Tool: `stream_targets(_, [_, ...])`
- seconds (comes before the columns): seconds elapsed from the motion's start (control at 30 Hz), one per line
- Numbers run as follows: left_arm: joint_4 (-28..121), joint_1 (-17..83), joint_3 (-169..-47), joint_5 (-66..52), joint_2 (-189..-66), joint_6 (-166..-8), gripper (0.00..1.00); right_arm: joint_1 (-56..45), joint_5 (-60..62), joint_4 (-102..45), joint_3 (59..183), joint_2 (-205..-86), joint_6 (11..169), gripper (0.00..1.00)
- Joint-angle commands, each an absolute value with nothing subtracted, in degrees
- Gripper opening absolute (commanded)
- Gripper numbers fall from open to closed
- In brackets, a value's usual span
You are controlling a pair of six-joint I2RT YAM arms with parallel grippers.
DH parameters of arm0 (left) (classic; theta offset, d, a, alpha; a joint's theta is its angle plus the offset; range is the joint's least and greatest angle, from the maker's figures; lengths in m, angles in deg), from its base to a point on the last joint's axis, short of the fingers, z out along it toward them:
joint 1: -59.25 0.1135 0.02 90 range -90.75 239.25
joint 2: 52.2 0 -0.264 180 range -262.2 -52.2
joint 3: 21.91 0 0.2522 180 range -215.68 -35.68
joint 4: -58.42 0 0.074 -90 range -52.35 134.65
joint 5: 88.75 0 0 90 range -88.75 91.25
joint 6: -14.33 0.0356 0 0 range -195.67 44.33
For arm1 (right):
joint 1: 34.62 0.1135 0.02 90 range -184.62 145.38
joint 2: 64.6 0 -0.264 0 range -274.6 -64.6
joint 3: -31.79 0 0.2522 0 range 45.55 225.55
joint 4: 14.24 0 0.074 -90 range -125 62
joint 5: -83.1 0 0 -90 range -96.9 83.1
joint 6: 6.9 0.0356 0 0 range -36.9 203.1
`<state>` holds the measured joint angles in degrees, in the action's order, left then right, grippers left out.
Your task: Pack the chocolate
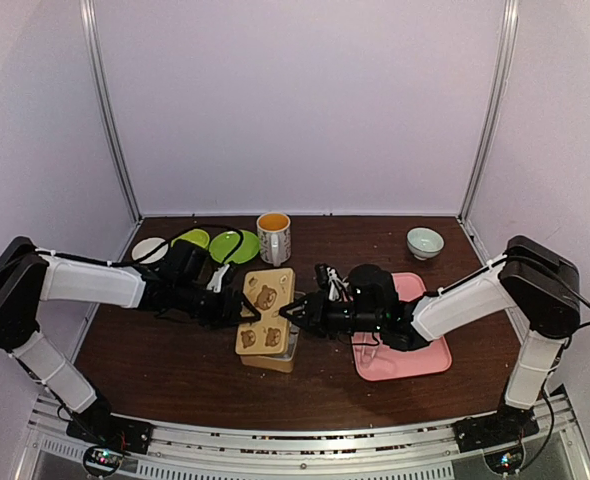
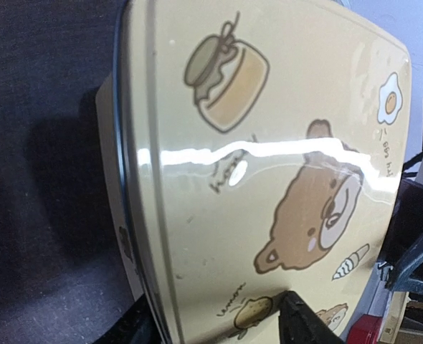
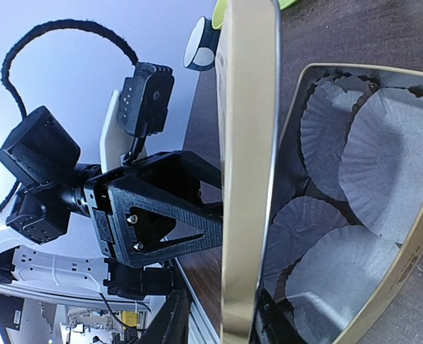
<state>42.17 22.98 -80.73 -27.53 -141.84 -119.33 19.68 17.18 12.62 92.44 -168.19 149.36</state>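
The dark brown table (image 1: 155, 370) carries a tin (image 1: 275, 358) at centre and a pink tray (image 1: 415, 362) just to its right. Along the far edge stand a white disc (image 1: 149, 249), two green plates (image 1: 235, 245), a mug (image 1: 274, 238) and, well apart at the right, a bowl (image 1: 425, 242).

Tilted lid (image 3: 247, 179) overhangs tin (image 3: 411, 252); right side open.

A gold lid (image 3: 247, 179) stands edge-on. Right of it, an open tin (image 3: 405, 265) holds white paper cups (image 3: 391, 165); left of it, the left pincer (image 3: 213, 208).
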Motion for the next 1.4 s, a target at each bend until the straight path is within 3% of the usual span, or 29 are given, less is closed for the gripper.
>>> stream_targets(0.0, [47.36, 22.16, -79.74, -29.58, -140.92, -120.08, 0.56, 20.61, 19.74, 16.81, 94.72, -166.8, 148.1, 0.32])
stream_targets(0.13, [47.06, 22.16, -79.21, -28.14, -139.39, -120.31, 0.55, 20.58, 18.79, 11.07, 95.71, -167.62, 147.33, 0.31])
stream_targets(0.43, [45.18, 22.15, -77.73, -24.95, -133.73, -120.44, 0.55, 20.69, 19.84, 12.8, 96.27, -168.48, 148.25, 0.12])
stream_targets(0.63, [51.27, 22.83, -72.25, -24.98, -126.98, -124.3, 0.63, 20.93, 20.3, 18.24, 95.0, -166.49, 149.41, 0.0])
stream_targets(0.9, [54.86, 24.11, -68.4, -26.9, -117.82, -126.2, 0.81, 21.25, 21.34, 27.28, 92.19, -161.94, 150.56, 0.0])
stream_targets(1.0, [56.66, 25.43, -67.18, -28.92, -116.19, -128.06, 0.83, 21.51, 22.3, 28.26, 92.45, -160.51, 150.39, 0.0])
stream_targets(1.2, [66.94, 25.6, -66.68, -36.28, -115.86, -132.87, 0.79, 22.67, 25.66, 31.94, 94.24, -159.72, 151.42, 0.0])
stream_targets(1.37, [72.93, 25.63, -67.16, -40.93, -116.13, -135.68, 0.58, 23.18, 25.49, 29.31, 95.3, -159.58, 150.28, 0.03])
